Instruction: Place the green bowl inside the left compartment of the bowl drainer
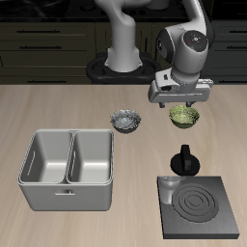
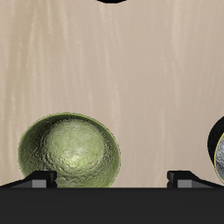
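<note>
Green bowl [image 1: 185, 117] sits on the desk [image 1: 58, 106] under the wide, empty gripper [image 1: 183, 104], placed for a rim grasp.

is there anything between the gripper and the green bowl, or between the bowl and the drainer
Nothing visible blocks either. The gripper hangs just above the green bowl with bare table around it. The grey bowl sits beside the route to the bowl drainer, near its back rim, so pass over it.
</note>
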### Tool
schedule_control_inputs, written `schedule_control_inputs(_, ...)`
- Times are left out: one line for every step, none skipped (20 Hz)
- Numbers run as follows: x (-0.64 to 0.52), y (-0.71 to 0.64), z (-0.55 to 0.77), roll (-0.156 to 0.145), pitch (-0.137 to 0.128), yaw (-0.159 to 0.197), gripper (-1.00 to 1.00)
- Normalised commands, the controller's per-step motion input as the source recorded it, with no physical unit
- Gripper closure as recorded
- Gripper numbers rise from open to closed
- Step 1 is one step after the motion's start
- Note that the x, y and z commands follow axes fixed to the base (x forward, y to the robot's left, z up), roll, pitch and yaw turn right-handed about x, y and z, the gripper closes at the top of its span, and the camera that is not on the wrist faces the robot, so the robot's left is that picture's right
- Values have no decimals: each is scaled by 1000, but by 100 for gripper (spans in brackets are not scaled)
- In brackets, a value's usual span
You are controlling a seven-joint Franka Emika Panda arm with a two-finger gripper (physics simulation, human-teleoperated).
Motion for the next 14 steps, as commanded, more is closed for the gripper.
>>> schedule_control_inputs(-28, -49, -288, -9, 65, -30, -100)
schedule_control_inputs(-29, -31, -218, 1, 13, 7, -100)
schedule_control_inputs(39, -91, -178, -16, 51, -20, -100)
schedule_control_inputs(-34, -14, -310, -15, 74, -38, -100)
schedule_control_inputs(-73, 73, -240, 16, 2, 16, -100)
schedule_control_inputs(-46, -16, -297, -13, 39, -19, -100)
schedule_control_inputs(-60, 86, -318, 28, 99, -43, -100)
schedule_control_inputs(-48, 72, -308, 1, 5, 30, -100)
schedule_control_inputs(-2, -7, -177, 2, 59, -40, -100)
schedule_control_inputs(16, 21, -311, 50, 128, -79, -100)
schedule_control_inputs(0, 0, 0, 0, 0, 0, -100)
schedule_control_inputs(-127, 5, -504, -34, 89, -35, -100)
schedule_control_inputs(-130, 41, -271, 27, 60, -31, -100)
schedule_control_inputs(-105, -3, -260, -14, 55, -8, -100)
